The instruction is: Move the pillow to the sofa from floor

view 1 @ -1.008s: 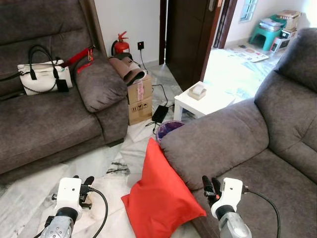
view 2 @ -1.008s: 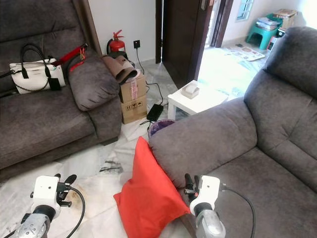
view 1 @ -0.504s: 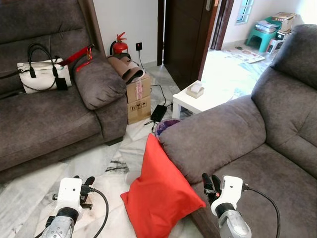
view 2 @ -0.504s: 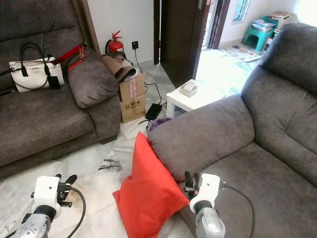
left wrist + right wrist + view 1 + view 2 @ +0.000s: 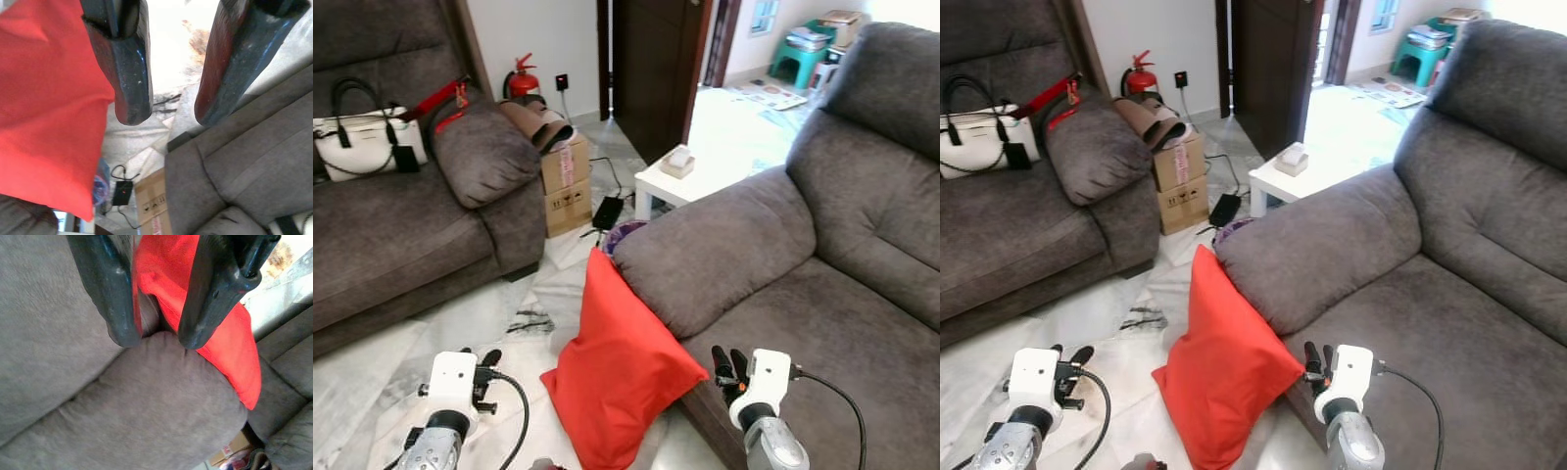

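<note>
Nearest the camera, the left gripper point(image 5: 478, 358) hangs low over the pale floor point(image 5: 401, 362), its two fingers spread with nothing between them; the arm behind it is cut off by the frame edge. The right gripper point(image 5: 729, 360) sits above the front edge of the sofa point(image 5: 822, 323), just beside the pillow's corner, fingers parted and empty; its arm too runs out of the picture.

The red pillow point(image 5: 617, 357) stands tilted on the floor, leaning against the sofa's armrest point(image 5: 715, 245), its lower corner near the frame edge. In the right wrist view the pillow point(image 5: 230, 347) shows partly behind the fingers point(image 5: 110, 293), wedged against the grey cushion.

Behind the pillow, a purple object point(image 5: 622, 233) is mostly hidden and hard to identify. Farther on stand a cardboard box point(image 5: 565, 181) with a rolled item on top, a small white table point(image 5: 677, 176), and a second couch point(image 5: 391, 225) bearing a white handbag point(image 5: 357, 147), cut off at the edge. A fire extinguisher point(image 5: 521, 80) stands by the far wall, and beyond the doorway a green stool point(image 5: 798, 61).
</note>
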{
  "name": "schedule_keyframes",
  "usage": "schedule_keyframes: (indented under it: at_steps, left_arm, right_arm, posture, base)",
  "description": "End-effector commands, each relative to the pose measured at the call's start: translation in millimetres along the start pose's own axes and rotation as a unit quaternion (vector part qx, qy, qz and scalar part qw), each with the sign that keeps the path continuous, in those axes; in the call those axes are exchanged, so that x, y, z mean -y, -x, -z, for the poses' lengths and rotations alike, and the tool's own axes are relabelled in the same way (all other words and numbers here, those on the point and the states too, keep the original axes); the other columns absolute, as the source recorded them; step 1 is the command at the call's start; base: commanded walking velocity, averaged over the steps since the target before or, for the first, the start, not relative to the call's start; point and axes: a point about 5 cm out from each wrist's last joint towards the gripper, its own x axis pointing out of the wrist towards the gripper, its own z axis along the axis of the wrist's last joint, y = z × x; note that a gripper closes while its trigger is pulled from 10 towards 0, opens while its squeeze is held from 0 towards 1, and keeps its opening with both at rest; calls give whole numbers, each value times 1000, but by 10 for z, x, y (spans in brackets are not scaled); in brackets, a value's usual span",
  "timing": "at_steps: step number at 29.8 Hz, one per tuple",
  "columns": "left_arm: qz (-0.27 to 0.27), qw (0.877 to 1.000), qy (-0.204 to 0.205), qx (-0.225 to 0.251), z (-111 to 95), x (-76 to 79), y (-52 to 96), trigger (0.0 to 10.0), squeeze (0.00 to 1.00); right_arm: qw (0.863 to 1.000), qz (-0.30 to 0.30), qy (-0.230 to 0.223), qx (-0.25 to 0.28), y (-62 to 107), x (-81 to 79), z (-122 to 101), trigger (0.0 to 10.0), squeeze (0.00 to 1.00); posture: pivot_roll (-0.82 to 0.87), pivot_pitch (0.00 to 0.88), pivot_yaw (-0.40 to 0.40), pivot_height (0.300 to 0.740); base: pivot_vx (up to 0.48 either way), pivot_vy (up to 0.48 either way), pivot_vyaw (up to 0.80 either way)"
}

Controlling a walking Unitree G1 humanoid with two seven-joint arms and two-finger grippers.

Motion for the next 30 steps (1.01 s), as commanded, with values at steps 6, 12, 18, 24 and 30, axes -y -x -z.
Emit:
schedule_keyframes:
  at_steps: [6,12,18,24,30]
  left_arm:
    - [0,1000,2,-6,17,26,19,10000,0]
    - [-1,1000,2,-9,27,22,30,10000,0]
    - [0,1000,3,-12,35,37,34,10000,0]
    - [-4,999,4,-33,150,30,77,10000,0]
    - [-11,999,9,-46,209,10,108,10000,0]
  right_arm:
    - [1000,-3,5,-7,-1,-14,19,10000,0]
    - [1000,-2,8,-16,-12,-23,27,10000,0]
    - [1000,-3,9,-10,-8,-24,21,10000,0]
    - [1000,3,11,-6,-5,-13,12,10000,0]
    - [1000,1,8,-4,-5,-19,12,10000,0]
  posture:
    - [51,124,19,652]
    - [54,131,18,642]
    - [54,134,19,622]
    - [54,138,19,622]
    - [53,141,19,622]
  base:
    - [0,0,0]
    - [0,0,0]
    - [0,0,0]
    - [0,0,0]
    - [0,0,0]
